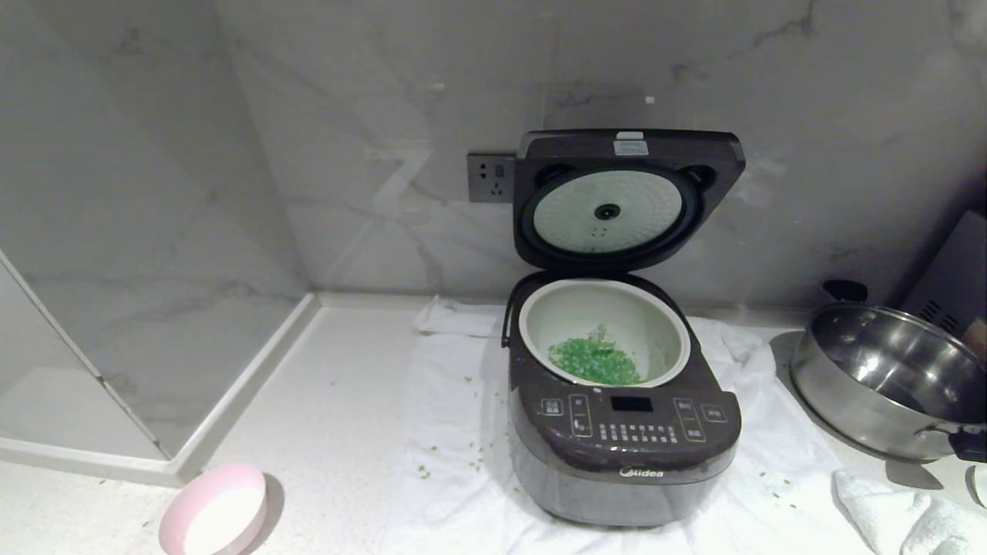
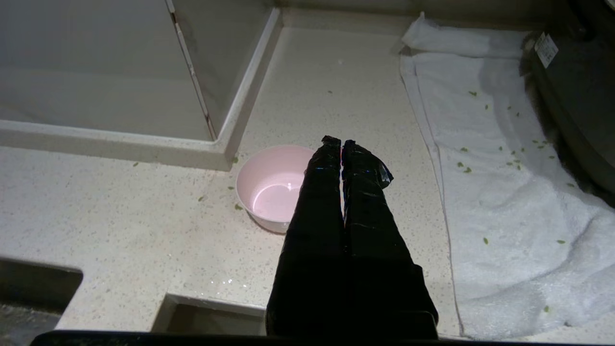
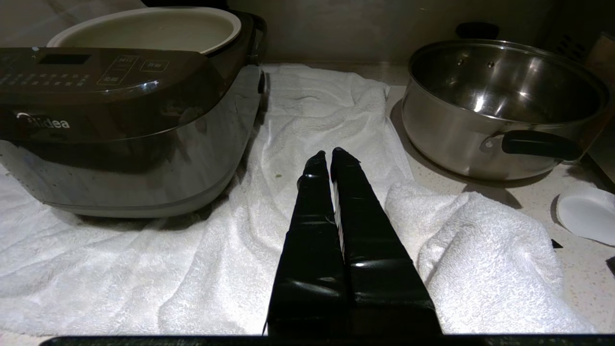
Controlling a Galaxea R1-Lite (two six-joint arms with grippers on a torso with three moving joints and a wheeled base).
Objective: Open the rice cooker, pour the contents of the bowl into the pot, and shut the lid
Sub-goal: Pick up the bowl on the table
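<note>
The rice cooker (image 1: 623,432) is sitting in the middle of the head view with its lid (image 1: 626,199) standing open. The green bits (image 1: 594,361) are lying in the pot (image 1: 604,330). The pink bowl (image 1: 214,512) is resting empty at the lower left. Only closing the lid is left. My left gripper (image 2: 341,142) and right gripper (image 3: 325,154) are both pressed together, holding nothing.

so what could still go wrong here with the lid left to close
The lid stands fully upright behind the pot, so a shut pincer may push it crookedly or nudge the rice cooker on the rumpled white towel. The left pincer hangs well above the emptied bowl and could clip it only if lowered.
</note>
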